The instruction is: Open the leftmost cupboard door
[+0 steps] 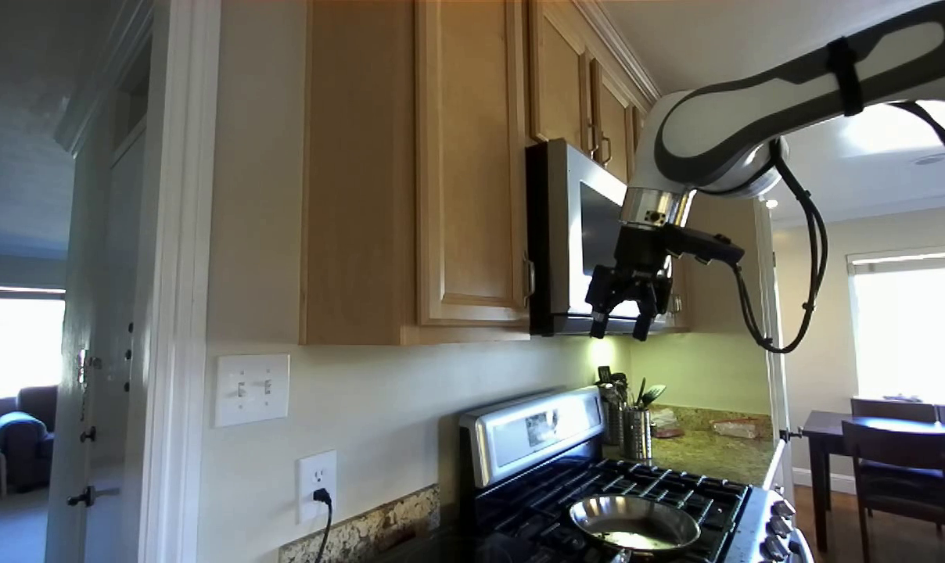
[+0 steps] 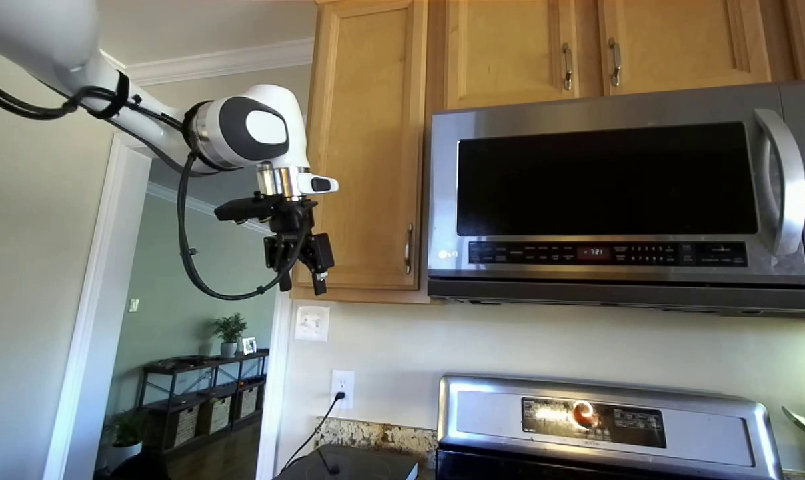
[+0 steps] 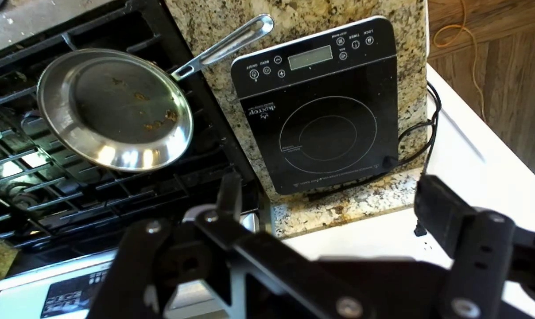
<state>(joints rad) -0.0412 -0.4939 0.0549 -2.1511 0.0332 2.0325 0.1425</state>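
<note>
leftmost cupboard door [image 2: 372,147] closed, jaws parted on our gripper [image 2: 302,285]

in an exterior view we find the door at eleven o'clock from centre, its silver handle [image 2: 408,248] apart from the gripper, which hangs at the handle's eight o'clock, pointing to six. the microwave [image 2: 609,180] sits at the door's three o'clock. in the wrist view we see a frying pan [image 3: 117,106] at ten and a flat cooktop [image 3: 329,137] at two.

Speckled granite counter [image 3: 312,15], black induction cooktop [image 3: 316,106] lying on it, black cord [image 3: 414,157] beside.
</note>
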